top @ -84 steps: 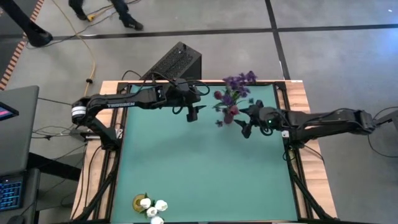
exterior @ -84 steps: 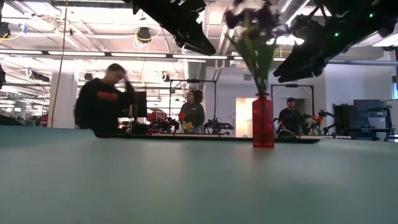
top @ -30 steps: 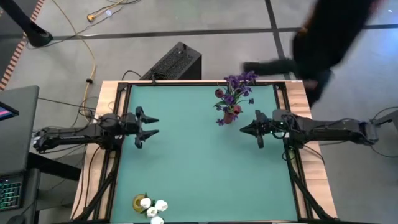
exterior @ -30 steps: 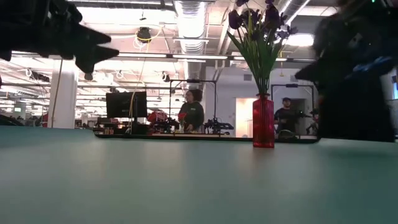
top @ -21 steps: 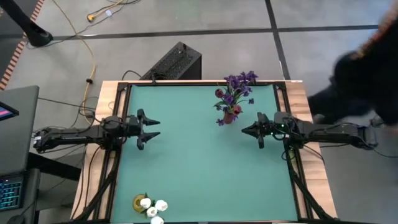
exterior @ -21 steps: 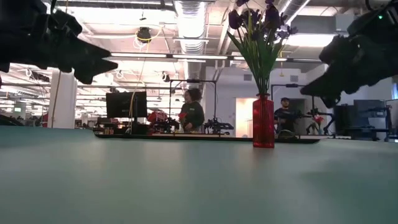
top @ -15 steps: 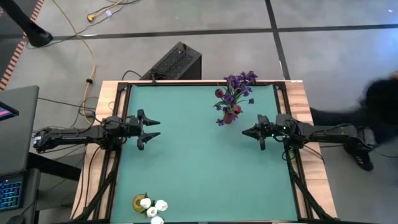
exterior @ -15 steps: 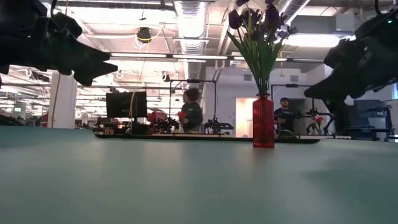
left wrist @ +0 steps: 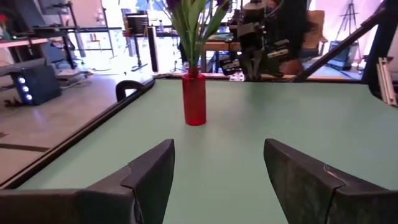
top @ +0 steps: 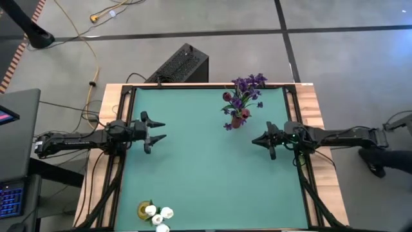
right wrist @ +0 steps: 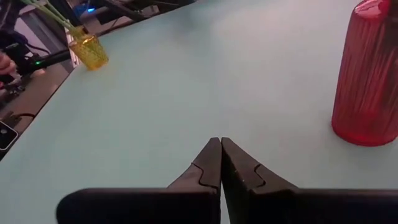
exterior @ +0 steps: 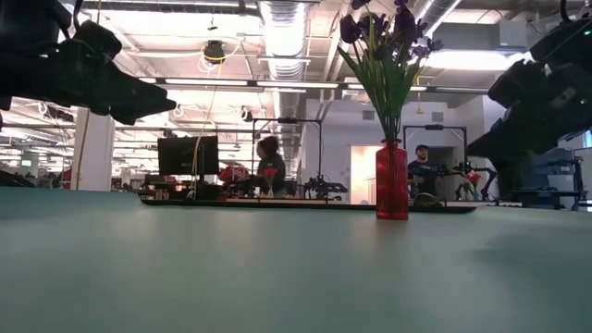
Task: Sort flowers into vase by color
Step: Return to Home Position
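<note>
- left gripper [top: 160, 130] over the table's [top: 206, 180] left edge, fingers spread wide, empty
- right gripper [top: 253, 141] at the right edge, fingers pressed together, empty
- purple and red flowers [top: 246, 90] in the red vase [top: 239, 120] near the far edge
- white flowers [top: 158, 214] in the yellow vase [top: 144, 208] at the near edge

We see a smooth matt teal table top [top: 206, 174], a bare wood rim [top: 317, 106], a glossy ribbed translucent red vase [right wrist: 367, 81], matt black fingers [left wrist: 152, 177] of the left gripper [left wrist: 217, 149].
</note>
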Motion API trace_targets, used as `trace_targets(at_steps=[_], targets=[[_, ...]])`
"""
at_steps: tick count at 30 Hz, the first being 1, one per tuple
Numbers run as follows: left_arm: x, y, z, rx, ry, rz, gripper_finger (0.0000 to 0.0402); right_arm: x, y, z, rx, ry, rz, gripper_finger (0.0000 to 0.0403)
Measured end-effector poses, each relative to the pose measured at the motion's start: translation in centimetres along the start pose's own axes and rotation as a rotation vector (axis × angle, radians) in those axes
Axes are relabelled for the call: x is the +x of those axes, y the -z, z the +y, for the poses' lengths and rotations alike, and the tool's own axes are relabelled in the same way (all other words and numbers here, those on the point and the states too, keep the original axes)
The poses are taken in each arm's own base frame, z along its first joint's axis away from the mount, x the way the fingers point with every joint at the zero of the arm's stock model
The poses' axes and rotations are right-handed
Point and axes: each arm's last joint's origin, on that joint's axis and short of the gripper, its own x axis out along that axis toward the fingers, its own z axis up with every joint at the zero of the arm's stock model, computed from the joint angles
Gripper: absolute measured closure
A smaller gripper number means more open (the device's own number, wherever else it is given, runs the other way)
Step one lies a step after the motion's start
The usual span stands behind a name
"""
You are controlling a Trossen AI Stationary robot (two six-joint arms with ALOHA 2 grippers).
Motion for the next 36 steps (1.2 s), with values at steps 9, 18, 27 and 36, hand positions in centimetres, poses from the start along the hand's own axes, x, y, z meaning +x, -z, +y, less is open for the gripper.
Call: trace_targets(at_steps=[9, 18, 27, 36], targets=[[0.0, 0.4, 0.1, -0.008, -0.023, 0.037, 0.0167, 0.0, 0.1, 0.0, -0.001, 0.001, 0.004, 0.037], [-0.1, 1.6, 0.0, -0.005, -0.021, 0.162, 0.0167, 0.0, 0.1, 0.0, -0.002, 0.001, 0.006, 0.037], [-0.2, 2.1, 0.0, 0.0, -0.014, 0.211, 0.0167, 0.0, 0.1, 0.0, -0.002, 0.001, 0.008, 0.0369], [-0.2, 2.1, 0.0, 0.007, -0.016, 0.212, 0.0167, 0.0, 0.1, 0.0, -0.002, 0.001, 0.009, 0.0369]])
